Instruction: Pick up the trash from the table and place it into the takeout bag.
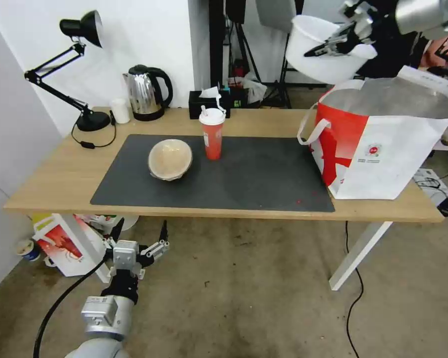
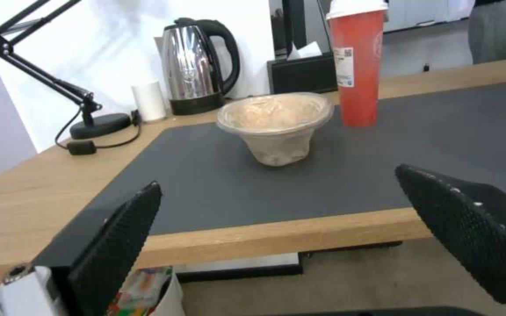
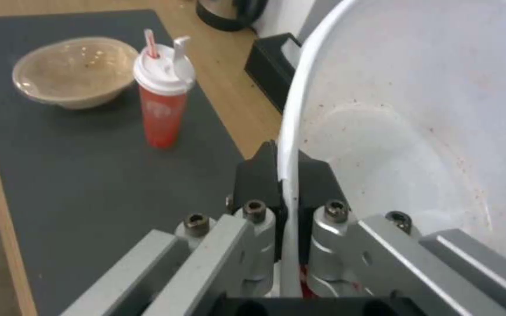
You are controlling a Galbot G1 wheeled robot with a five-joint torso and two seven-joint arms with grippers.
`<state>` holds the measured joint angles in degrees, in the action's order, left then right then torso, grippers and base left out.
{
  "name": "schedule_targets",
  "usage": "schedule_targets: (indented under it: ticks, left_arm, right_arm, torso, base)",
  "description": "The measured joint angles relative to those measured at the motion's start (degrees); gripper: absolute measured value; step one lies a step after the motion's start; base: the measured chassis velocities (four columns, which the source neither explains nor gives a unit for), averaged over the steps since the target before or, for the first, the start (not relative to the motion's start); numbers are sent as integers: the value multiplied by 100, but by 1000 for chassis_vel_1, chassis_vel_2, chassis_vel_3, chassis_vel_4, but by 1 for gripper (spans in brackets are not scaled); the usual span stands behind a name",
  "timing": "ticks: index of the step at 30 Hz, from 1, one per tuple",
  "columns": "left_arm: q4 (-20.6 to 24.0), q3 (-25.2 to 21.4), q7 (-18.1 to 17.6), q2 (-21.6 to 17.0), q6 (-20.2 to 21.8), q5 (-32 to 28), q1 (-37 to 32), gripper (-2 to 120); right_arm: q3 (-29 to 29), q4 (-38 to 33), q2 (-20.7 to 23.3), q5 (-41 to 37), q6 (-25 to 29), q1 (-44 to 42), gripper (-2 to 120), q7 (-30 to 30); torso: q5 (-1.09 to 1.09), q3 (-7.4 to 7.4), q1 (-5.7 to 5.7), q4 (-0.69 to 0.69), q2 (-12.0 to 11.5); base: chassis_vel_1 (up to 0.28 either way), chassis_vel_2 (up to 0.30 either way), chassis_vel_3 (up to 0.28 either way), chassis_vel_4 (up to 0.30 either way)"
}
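My right gripper (image 1: pixel 328 47) is shut on the rim of the wide white plastic bowl (image 1: pixel 328 62), holding it in the air above and just left of the takeout bag (image 1: pixel 383 139). The wrist view shows the bowl (image 3: pixel 417 127) with red specks inside and the fingers (image 3: pixel 259 180) pinching its rim. The bag stands open at the table's (image 1: pixel 55 184) right end. On the dark mat sit the tan paper bowl (image 1: pixel 169 159) and the red cup with white lid and straw (image 1: pixel 212 133). My left gripper (image 1: pixel 139 238) hangs open in front of the table's front edge, fingers (image 2: pixel 118 245) spread, facing the tan bowl (image 2: pixel 276 127).
At the back of the table stand a black desk lamp (image 1: pixel 79 74), a small white cup (image 1: pixel 120 110), a steel kettle (image 1: pixel 147 92) and a black tissue box (image 1: pixel 206 103). A white box with a red picture (image 1: pixel 64 246) sits on the floor under the table's left end.
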<state>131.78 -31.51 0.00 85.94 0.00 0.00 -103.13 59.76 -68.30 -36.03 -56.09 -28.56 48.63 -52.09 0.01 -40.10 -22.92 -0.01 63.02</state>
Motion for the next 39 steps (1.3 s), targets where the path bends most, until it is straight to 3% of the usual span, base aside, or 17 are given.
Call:
schedule_targets:
  ticks: [26,39]
  left_arm:
    - [0,0,0,0,0,0,0,100]
    - [0,0,0,0,0,0,0,100]
  right_arm:
    - [299,-323,1148,258,73,101,0,-155]
    - [-118,-493,1510,460,121,-520,0,-205]
  torso:
    - [0,0,0,-1,0]
    - [-1,0,0,2,0]
  base:
    - [0,0,0,0]
    - [0,0,0,0]
